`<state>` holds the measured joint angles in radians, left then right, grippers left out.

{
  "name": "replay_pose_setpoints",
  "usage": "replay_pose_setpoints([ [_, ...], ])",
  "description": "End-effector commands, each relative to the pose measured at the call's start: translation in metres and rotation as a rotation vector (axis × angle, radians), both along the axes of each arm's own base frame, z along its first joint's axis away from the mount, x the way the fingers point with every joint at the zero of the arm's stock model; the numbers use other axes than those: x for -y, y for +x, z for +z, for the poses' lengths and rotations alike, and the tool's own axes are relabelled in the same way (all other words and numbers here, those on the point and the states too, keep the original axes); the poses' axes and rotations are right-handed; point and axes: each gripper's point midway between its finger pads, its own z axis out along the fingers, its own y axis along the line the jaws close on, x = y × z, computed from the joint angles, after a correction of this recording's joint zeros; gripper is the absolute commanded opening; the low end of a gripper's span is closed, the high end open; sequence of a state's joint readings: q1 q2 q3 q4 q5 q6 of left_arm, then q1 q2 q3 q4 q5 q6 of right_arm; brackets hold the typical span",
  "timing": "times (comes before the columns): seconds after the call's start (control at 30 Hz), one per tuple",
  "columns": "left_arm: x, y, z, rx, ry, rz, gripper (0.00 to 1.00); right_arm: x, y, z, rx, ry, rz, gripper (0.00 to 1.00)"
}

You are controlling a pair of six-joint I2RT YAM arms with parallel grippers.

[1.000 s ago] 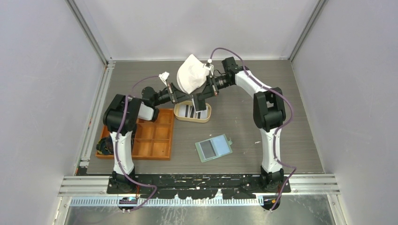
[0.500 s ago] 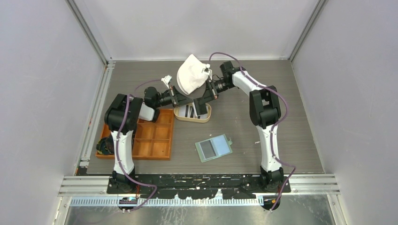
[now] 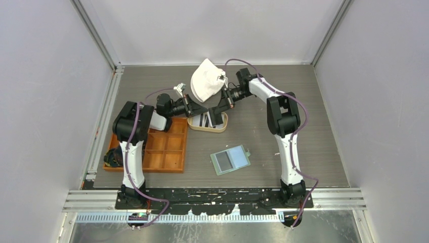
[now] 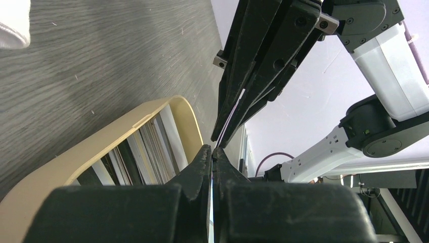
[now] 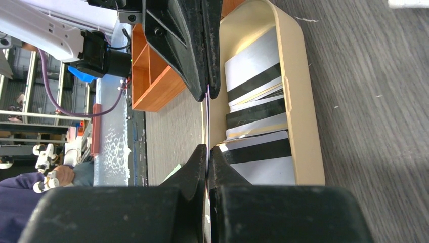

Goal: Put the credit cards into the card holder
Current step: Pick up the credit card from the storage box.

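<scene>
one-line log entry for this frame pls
left gripper: shut on credit card | right gripper: shut on same card | card: edge-on above tan tray, other cards inside | card holder: lying open, not held

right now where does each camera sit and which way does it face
Top external: above and behind the bases, looking down on the table; both arms show.
Left wrist: on the left arm, looking along the left gripper at the right gripper over the tan tray.
Right wrist: on the right arm, facing the opposite way, at the left gripper.
Shared: both wrist views show one credit card pinched by both grippers.
</scene>
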<state>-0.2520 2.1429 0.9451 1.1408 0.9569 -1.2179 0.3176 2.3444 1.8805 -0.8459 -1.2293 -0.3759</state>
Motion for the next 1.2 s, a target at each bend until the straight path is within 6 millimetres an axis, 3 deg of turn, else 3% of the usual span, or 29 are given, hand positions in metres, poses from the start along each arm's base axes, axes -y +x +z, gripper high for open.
replay_pose_setpoints([
  [0.0,-0.011,0.028,0.019,0.102,-0.011,0.089,0.0,0.003,0.005,-0.001,0.012,-0.004,-0.001,0.03],
  [0.37,-0.014,0.035,0.017,0.113,-0.009,0.116,0.0,0.022,0.012,-0.007,-0.017,0.008,-0.031,0.04],
  [0.77,-0.014,0.04,0.013,0.102,-0.007,0.119,0.0,0.025,0.015,-0.019,-0.033,-0.017,-0.037,0.07],
  [0.9,-0.015,0.039,0.021,0.15,-0.014,0.133,0.01,0.025,0.016,-0.02,-0.035,-0.02,-0.039,0.09],
  [1.17,-0.019,0.03,0.044,0.288,-0.019,0.159,0.13,0.023,0.015,-0.011,-0.032,-0.003,-0.037,0.18],
])
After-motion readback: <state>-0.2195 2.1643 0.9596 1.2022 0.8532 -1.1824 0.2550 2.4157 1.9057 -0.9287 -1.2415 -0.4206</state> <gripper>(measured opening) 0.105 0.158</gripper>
